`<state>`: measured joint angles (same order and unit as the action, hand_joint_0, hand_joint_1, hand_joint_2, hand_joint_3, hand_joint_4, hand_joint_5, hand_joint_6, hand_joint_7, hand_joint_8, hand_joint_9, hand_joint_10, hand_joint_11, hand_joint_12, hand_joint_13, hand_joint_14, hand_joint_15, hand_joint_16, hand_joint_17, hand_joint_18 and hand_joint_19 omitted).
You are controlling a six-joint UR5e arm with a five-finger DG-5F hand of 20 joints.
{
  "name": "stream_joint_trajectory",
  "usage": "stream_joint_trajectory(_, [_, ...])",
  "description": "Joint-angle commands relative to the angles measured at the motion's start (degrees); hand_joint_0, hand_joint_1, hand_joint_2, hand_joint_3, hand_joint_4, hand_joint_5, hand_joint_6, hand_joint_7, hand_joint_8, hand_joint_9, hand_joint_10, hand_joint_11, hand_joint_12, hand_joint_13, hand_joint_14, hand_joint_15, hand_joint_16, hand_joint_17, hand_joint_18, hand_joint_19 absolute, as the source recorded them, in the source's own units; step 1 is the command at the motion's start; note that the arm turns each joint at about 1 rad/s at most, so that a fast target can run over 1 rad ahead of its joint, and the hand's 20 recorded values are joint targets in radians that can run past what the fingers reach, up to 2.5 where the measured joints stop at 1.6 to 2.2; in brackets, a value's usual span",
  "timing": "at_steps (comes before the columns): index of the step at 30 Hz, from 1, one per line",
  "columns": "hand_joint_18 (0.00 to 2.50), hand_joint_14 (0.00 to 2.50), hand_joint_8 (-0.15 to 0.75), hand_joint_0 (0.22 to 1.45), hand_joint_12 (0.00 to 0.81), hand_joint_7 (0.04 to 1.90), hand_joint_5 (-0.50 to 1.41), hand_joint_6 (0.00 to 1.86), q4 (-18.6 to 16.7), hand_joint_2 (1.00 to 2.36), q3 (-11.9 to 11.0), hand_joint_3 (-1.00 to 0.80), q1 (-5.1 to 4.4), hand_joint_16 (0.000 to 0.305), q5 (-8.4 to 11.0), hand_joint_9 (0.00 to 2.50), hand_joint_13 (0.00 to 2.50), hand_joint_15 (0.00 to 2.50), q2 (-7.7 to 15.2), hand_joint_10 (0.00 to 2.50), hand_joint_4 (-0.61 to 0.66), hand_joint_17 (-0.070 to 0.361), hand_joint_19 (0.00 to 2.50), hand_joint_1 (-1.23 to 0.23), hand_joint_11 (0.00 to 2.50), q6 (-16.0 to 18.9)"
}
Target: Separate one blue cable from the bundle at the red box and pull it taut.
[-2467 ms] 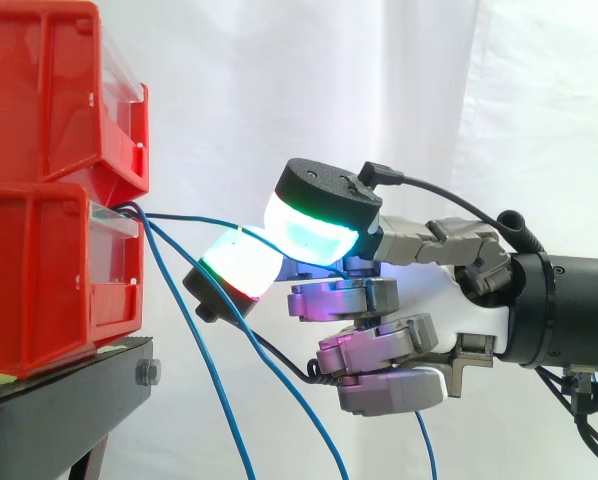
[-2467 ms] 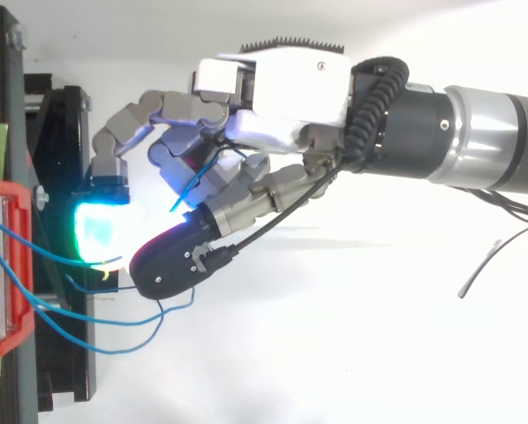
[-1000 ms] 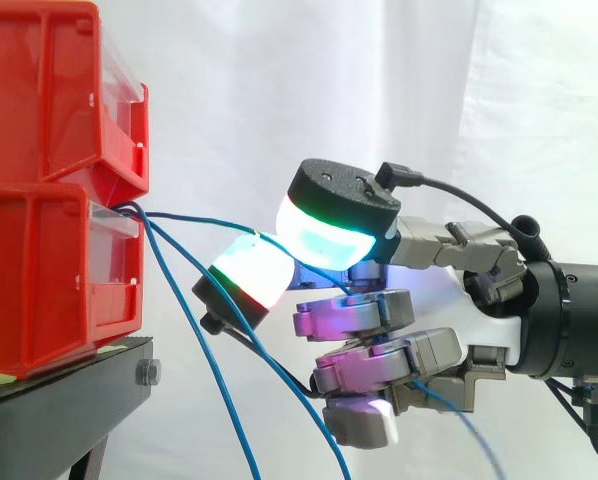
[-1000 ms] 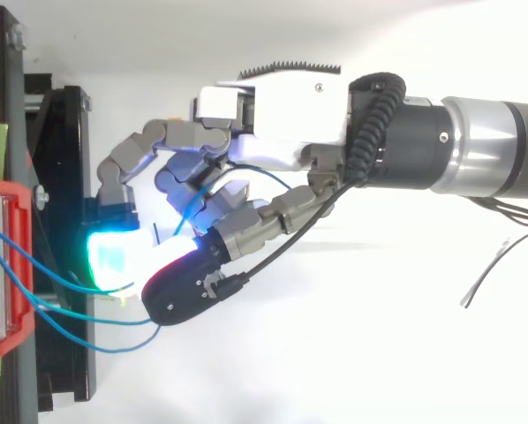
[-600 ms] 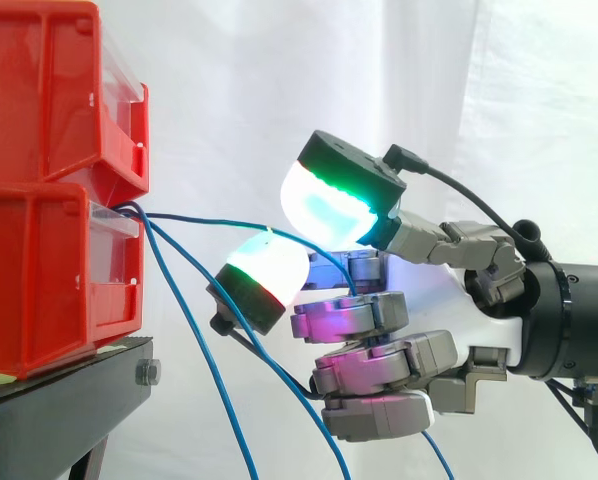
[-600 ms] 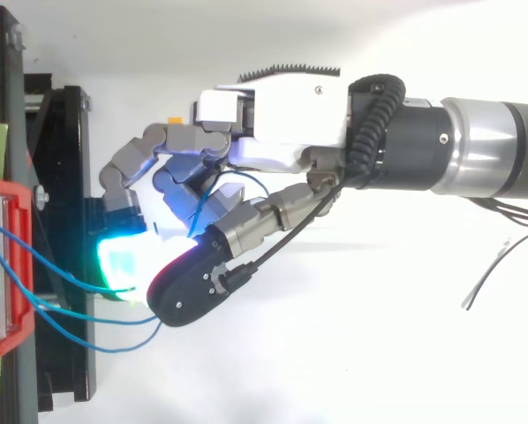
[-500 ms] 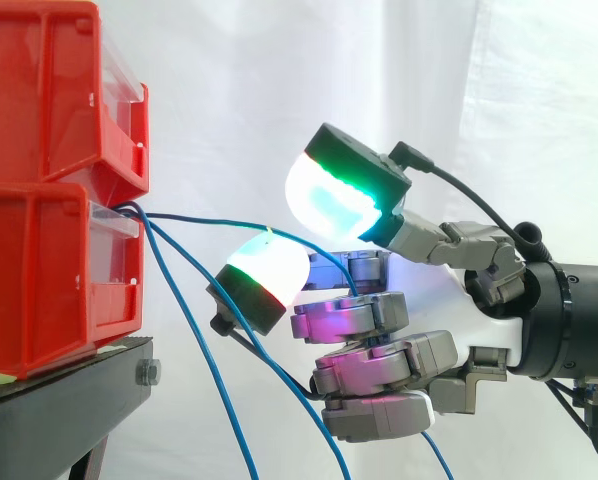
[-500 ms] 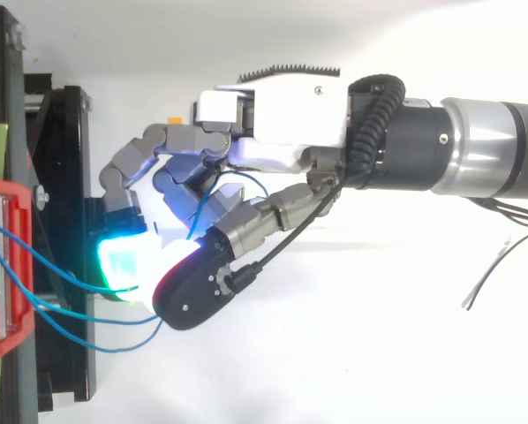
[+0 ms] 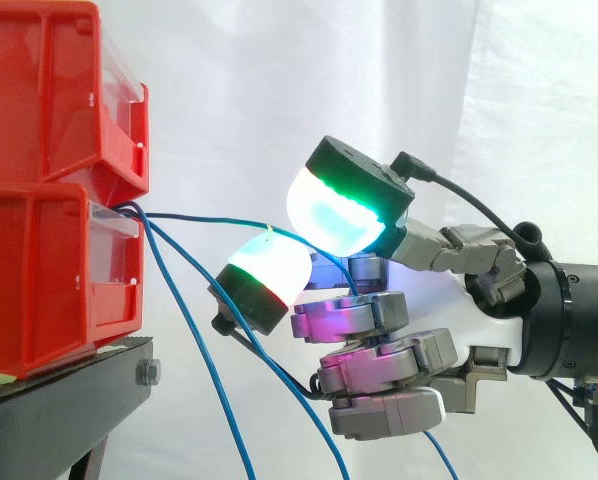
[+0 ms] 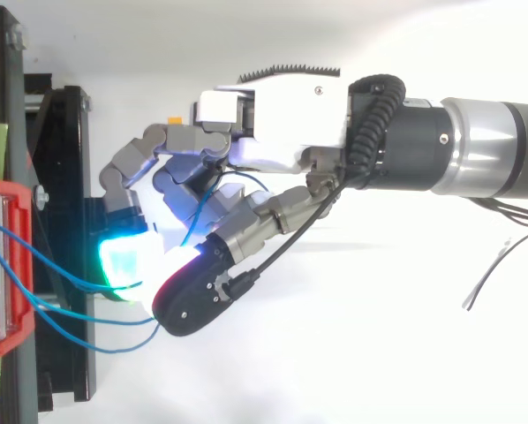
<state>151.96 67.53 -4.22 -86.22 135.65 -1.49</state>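
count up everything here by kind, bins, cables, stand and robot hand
red bins: 2, upper and lower, stacked
blue cables: 3, all leaving the lower bin
black stand: 1
hand: 1, fingers curled round one blue cable
total: 7

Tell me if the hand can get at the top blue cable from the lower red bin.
Probably yes: the top blue cable runs clear from the lower red bin to between the hand's glowing pads, and seems already threaded through its curled fingers.
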Motion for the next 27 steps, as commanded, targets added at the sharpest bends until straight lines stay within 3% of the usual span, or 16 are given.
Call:
stream_joint_trajectory(1, [1.23, 1.94, 0.184, 0.6, 0.344, 1.08, -0.09, 0.91, 0.0, 1.02, 0.0, -0.27, 0.0, 0.042, 0.0, 0.68, 1.0, 1.19, 0.1, 2.5, -0.05, 0.096, 2.0, -0.8, 1.72, 0.0])
stream_joint_trajectory(6, [1.23, 1.91, 0.172, 0.58, 0.347, 1.11, -0.07, 0.91, -0.1, 1.02, 0.0, -0.13, 0.0, 0.042, 0.0, 0.7, 1.01, 1.21, 0.1, 2.5, -0.12, 0.096, 2.01, -0.83, 1.69, 0.0])
stream_joint_trajectory(11, [1.23, 1.97, 0.201, 0.57, 0.389, 1.1, -0.04, 0.89, -0.3, 1.02, 0.0, -0.06, 0.0, 0.057, 0.0, 0.78, 1.06, 1.1, 0.0, 2.5, -0.15, 0.128, 1.63, -0.85, 1.43, 0.0])
stream_joint_trajectory(16, [1.23, 1.93, 0.218, 0.58, 0.413, 1.1, -0.03, 0.89, 0.0, 1.01, 0.1, -0.03, 0.0, 0.062, 0.0, 0.83, 1.09, 1.07, 0.1, 2.5, -0.15, 0.139, 1.5, -0.86, 1.24, 0.0])
stream_joint_trajectory(20, [1.23, 1.85, 0.223, 0.58, 0.409, 1.07, -0.03, 0.89, -0.1, 1.01, 0.1, -0.03, 0.0, 0.063, 0.0, 0.87, 1.11, 1.08, 0.1, 2.5, -0.16, 0.141, 1.48, -0.86, 1.28, 0.0])
stream_joint_trajectory(23, [1.22, 1.78, 0.225, 0.58, 0.408, 1.05, -0.03, 0.89, -0.2, 1.01, 0.0, -0.06, 0.0, 0.061, 0.0, 0.87, 1.11, 1.12, 0.1, 2.5, -0.16, 0.138, 1.53, -0.86, 1.34, 0.0])
stream_joint_trajectory(27, [1.17, 1.57, 0.193, 0.58, 0.338, 1.02, -0.07, 0.89, -0.2, 1.02, 0.1, -0.25, 0.0, 0.043, 0.0, 0.77, 1.04, 1.29, 0.1, 2.5, -0.1, 0.096, 1.96, -0.79, 1.53, 0.0])
